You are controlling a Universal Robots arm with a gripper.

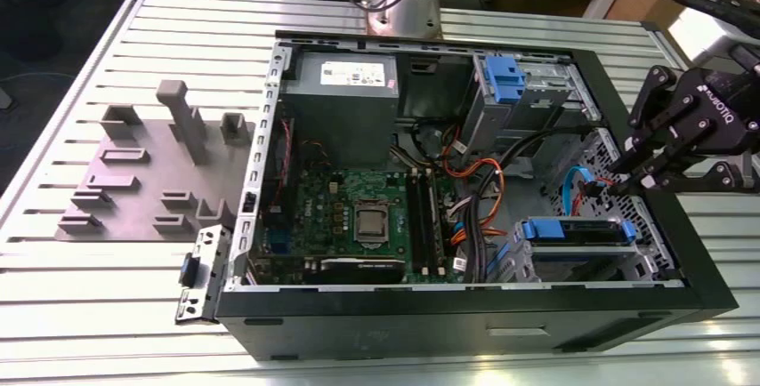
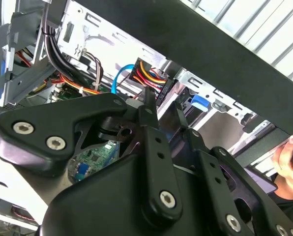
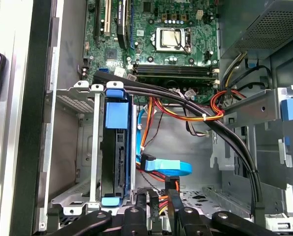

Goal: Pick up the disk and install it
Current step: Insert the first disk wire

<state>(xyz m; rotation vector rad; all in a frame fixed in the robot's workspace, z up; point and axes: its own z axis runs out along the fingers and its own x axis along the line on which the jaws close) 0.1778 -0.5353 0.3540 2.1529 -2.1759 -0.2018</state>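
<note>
We're hovering over the open computer case (image 1: 475, 306), and the gripper (image 1: 626, 181) hangs at the case's edge on the exterior view's right, just above the drive cage (image 1: 582, 253). Fingers look drawn close together, nothing between them as far as we can see, but we cannot tell for certain whether they're fully shut.

Now, the disk (image 1: 576, 230): we see its blue carrier sitting in the drive cage in the case's corner nearest the camera, on the exterior view's right. In the first wrist view the disk (image 3: 114, 147) stands on edge between the cage's metal rails, blue frame at both ends, dark body between. It looks seated in its slot, so we'd judge the insertion largely done.

Cabling is another matter. A light blue data cable (image 3: 168, 167) curls loose just beside the cage, near the bundle of orange and red power wires (image 3: 186, 110), and we cannot tell whether either is plugged into the disk.

In the second wrist view the gripper's (image 2: 159, 110) black linkages sit close to a connector with red and yellow wires (image 2: 146, 73).

Beside the case, the grey fixture block (image 1: 155, 172) rests on the slatted table (image 1: 71, 270), nothing on it.
</note>
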